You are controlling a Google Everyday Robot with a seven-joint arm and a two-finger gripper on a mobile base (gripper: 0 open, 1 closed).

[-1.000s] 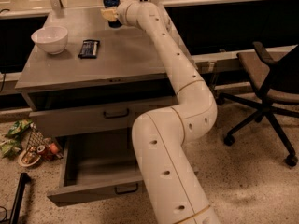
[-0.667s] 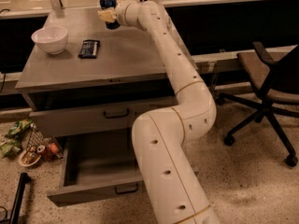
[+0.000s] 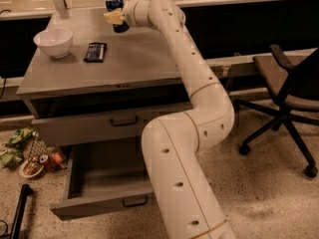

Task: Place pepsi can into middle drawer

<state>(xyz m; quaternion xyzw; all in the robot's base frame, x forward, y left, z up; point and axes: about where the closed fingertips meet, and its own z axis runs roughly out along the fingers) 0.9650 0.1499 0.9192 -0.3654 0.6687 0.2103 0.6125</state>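
The pepsi can [image 3: 114, 4], blue with a silver top, stands upright at the far edge of the grey cabinet top [image 3: 134, 59]. My gripper [image 3: 115, 18] reaches in from the right and is shut around the can's middle, its pale fingers [image 3: 111, 18] against the can's side. I cannot tell whether the can's base touches the top. Under the top is a dark gap, then a shut drawer front with a handle [image 3: 123, 120]. The lowest drawer [image 3: 102, 180] is pulled out and open, partly hidden by my arm.
A white bowl [image 3: 53, 41] and a flat dark snack bar [image 3: 95, 52] lie on the left of the cabinet top. Snack bags and clutter [image 3: 27, 156] lie on the floor at left. A black office chair [image 3: 289, 88] stands at right.
My gripper and the can have shifted slightly to the left along the far edge of the top. The bowl, bar and drawers have not moved.
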